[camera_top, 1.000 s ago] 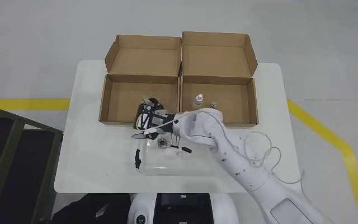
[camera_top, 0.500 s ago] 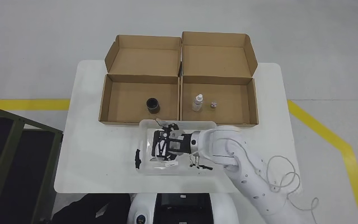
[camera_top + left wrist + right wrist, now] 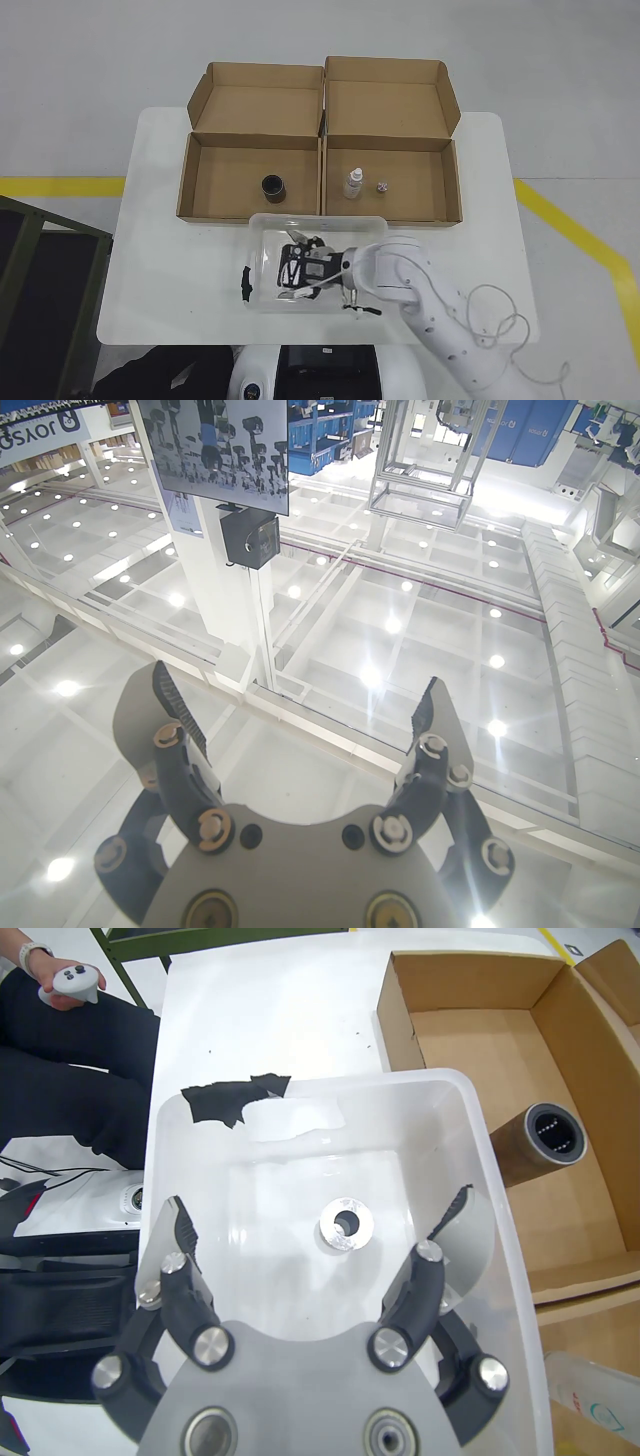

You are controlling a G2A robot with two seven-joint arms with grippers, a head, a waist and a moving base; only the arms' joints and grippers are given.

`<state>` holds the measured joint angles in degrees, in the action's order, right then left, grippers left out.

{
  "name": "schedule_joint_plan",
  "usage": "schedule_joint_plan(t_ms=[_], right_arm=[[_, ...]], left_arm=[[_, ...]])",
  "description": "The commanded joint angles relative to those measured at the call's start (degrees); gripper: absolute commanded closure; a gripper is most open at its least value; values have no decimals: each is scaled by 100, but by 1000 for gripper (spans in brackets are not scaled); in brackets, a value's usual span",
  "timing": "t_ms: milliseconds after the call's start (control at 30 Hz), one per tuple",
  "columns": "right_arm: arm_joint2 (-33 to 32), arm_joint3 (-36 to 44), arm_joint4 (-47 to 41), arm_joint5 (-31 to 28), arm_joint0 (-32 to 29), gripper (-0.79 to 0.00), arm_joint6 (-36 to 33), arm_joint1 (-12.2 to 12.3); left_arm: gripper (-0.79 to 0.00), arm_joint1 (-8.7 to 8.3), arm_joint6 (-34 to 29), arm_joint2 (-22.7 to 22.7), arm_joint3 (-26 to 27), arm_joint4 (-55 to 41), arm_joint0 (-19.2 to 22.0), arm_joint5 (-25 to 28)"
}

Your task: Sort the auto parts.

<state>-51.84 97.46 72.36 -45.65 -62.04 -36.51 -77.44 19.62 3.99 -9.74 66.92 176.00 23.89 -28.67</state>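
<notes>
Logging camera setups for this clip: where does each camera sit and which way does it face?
Top view: above the arms, looking down on the table, two cardboard boxes and clear bin; the right arm shows.
Left wrist view: on the left wrist, facing up at a ceiling; its open left end effector shows.
Right wrist view: on the right wrist, looking down into the bin at a silver ring; open right end effector shows.
Shared: top and right wrist views both show the bin and a dark cylinder.
</notes>
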Motion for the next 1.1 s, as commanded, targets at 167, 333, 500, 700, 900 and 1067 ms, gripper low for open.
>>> schedule_joint_plan(t_ms=[167,333,500,700,900,1067], right_arm=[[173,-418,179,198,208,-720,173,-26],[324,-693,336,283,342,-683,283,-47],[372,-921,439,359,445,-600,439,-55],[427,-1105,565,408,535,-499,642,-60],[474,-1182,696,489,577,-397,753,-61],[486,-1228,651,482,583,-339,813,-58]], left_arm=[[-785,0,0,0,0,0,0,0],[-785,0,0,0,0,0,0,0],[-785,0,0,0,0,0,0,0],[-785,0,0,0,0,0,0,0],[-785,0,0,0,0,0,0,0],[-785,0,0,0,0,0,0,0]])
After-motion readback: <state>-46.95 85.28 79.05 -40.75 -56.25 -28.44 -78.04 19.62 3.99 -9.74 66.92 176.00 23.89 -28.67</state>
